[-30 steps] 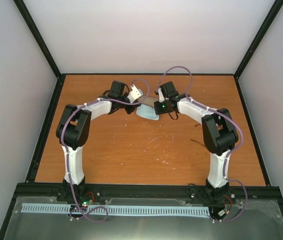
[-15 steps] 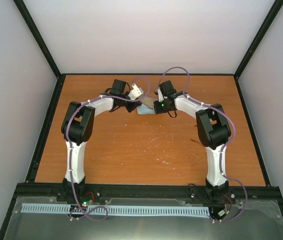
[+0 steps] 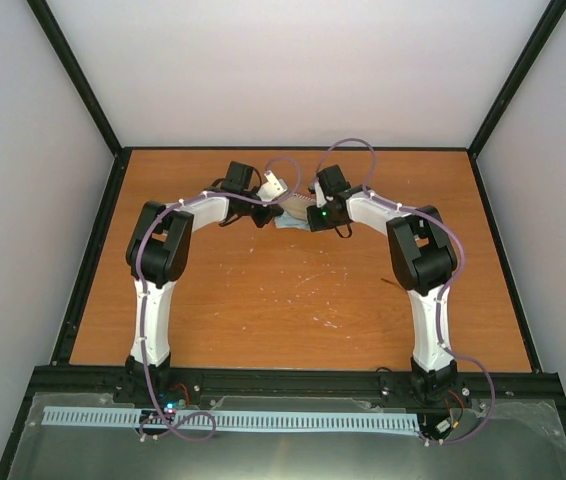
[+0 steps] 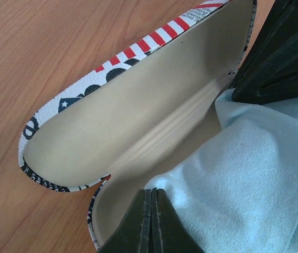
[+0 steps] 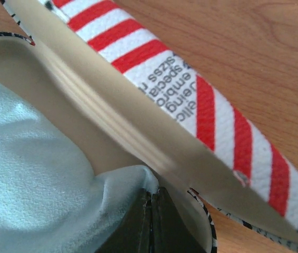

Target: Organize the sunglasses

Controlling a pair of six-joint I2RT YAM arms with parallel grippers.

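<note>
From above, the oval case (image 3: 291, 207) and light blue cloth (image 3: 288, 225) lay by the middle of the far edge of the bench (image 3: 293, 300), only partly in sight. The left wrist view showed the open case's smooth cream lining, with the left gripper (image 4: 151, 197) pinched on the soft, napped cloth. The right wrist view showed the lid (image 5: 201, 105) with its glossy red-and-white stripes and print, and the right gripper (image 5: 152, 197) likewise nipping the cloth. The sunglasses were not visible in any view.

Scuffed wooden table (image 3: 293, 300), open flag-patterned case (image 4: 138, 116) resting on its far half
</note>
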